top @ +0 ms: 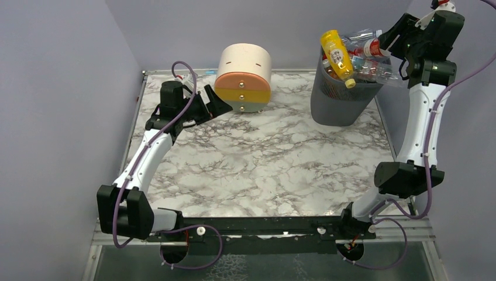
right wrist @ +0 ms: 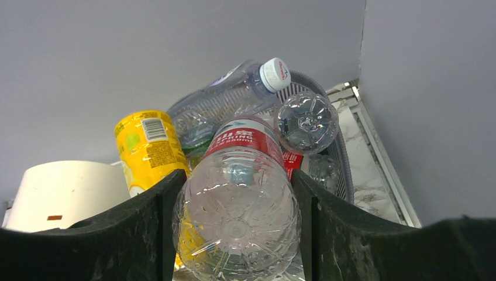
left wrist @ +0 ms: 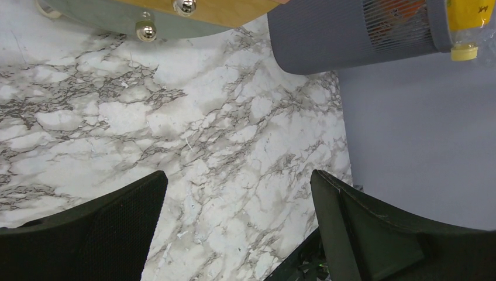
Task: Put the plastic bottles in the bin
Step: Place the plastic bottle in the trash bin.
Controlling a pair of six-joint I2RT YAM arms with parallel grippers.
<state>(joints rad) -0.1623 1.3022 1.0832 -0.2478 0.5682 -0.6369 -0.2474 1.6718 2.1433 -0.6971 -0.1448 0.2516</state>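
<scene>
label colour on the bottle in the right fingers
Red, on the clear bottle; shows best in the right wrist view.

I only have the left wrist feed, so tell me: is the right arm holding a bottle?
Observer: Yes, the right fingers grip a clear red-labelled bottle near its base.
Operator: Where is it?
Observer: Above the bin, whose heap of bottles rises past the rim.
Operator: Any remaining on the table?
Observer: None that the top view shows on the table.
</scene>
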